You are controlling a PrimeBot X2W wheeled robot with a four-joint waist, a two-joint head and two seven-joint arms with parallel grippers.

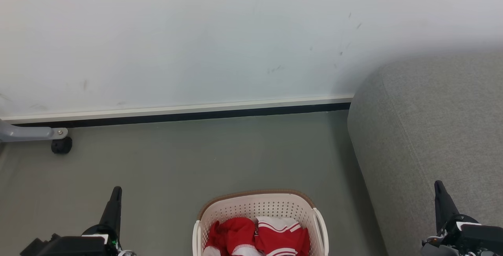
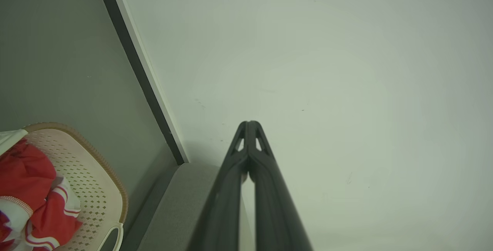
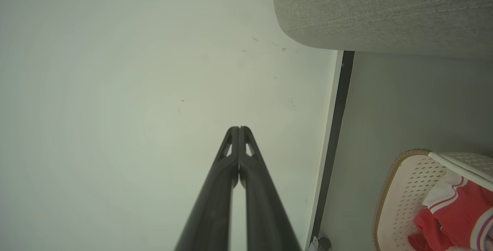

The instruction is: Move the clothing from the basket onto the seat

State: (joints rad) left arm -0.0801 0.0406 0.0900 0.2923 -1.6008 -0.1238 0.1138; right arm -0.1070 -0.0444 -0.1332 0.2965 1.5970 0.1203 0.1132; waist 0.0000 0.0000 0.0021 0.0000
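I have the basket (image 1: 257, 196) at the bottom middle of my head view, on the floor (image 1: 188, 158). Its rounded, brown-rimmed end points toward the wall (image 1: 196, 32). The near part is cut off by the frame, so I cannot tell its long axis. A white loop handle (image 1: 323, 224) shows on its right side.

The clothing (image 1: 257, 237) lies crumpled inside the basket. There is a plain red bundle on the left and a red piece with a white panel and white stripes on the right. It is bunched up with no clear direction. In my left wrist view a dark patch shows at one fold, too little for me to read.

The seat (image 1: 432, 130) is grey woven fabric and fills the right side, its rounded corner close to the wall. A strip of floor lies between it and the basket.

My left gripper (image 1: 116, 190) is at the lower left and my right gripper (image 1: 437, 185) at the lower right, in front of the seat. Both are pressed together and empty, tips toward the wall. Each wrist view shows the fingertips touching.

The floor is dull grey-green. The wall is pale and lightly scuffed, with a white skirting (image 1: 196, 108) above a dark band. At the far left a grey leg ends in a black caster (image 1: 61, 145).
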